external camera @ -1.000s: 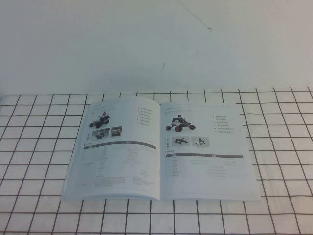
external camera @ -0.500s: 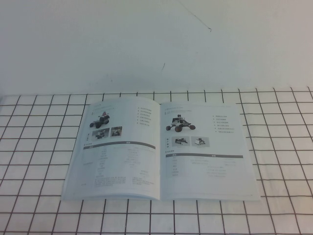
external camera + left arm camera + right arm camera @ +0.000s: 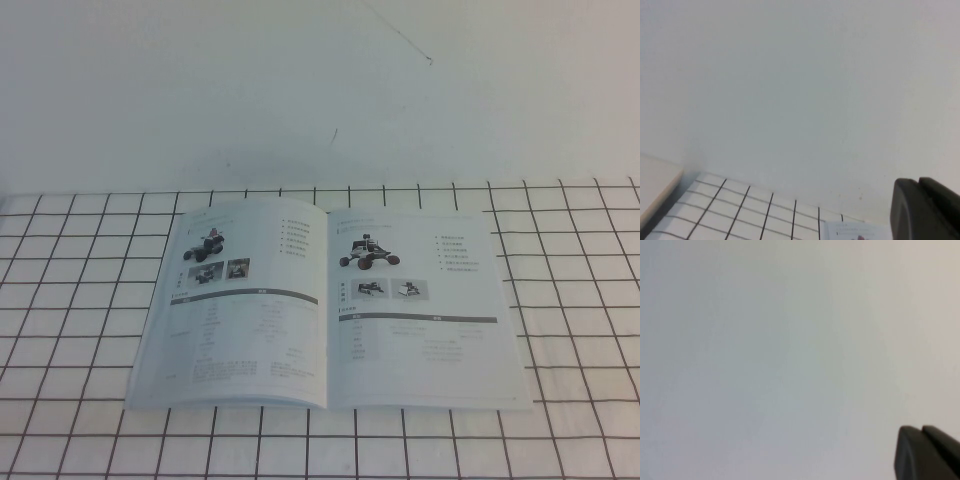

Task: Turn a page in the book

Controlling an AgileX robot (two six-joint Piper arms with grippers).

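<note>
High view: shows the book (image 3: 328, 310) lying open and flat on the gridded table (image 3: 580, 300), spine running away from the camera. Has the page (image 3: 425, 310), the leaf with the big-wheeled rover photo, resting flat right of the spine; left of the spine, the leaf with the dark robot. Shows no arm and no tool near the book, so probably the opening step, with the approach not yet begun. Calls next for a tool reaching the page's outer edge, far from the spine, catching that single thin glossy leaf and sweeping it over the spine; risks lifting several leaves at once.

Left wrist view: catches the left tool (image 3: 925, 210) as a dark shape against the pale wall, above the table, with a corner of the book just beside it. Touches nothing; clenched.

Right wrist view: shows only the right tool (image 3: 926, 452) before blank wall, book out of sight. Clenched, grasping nothing.
</note>
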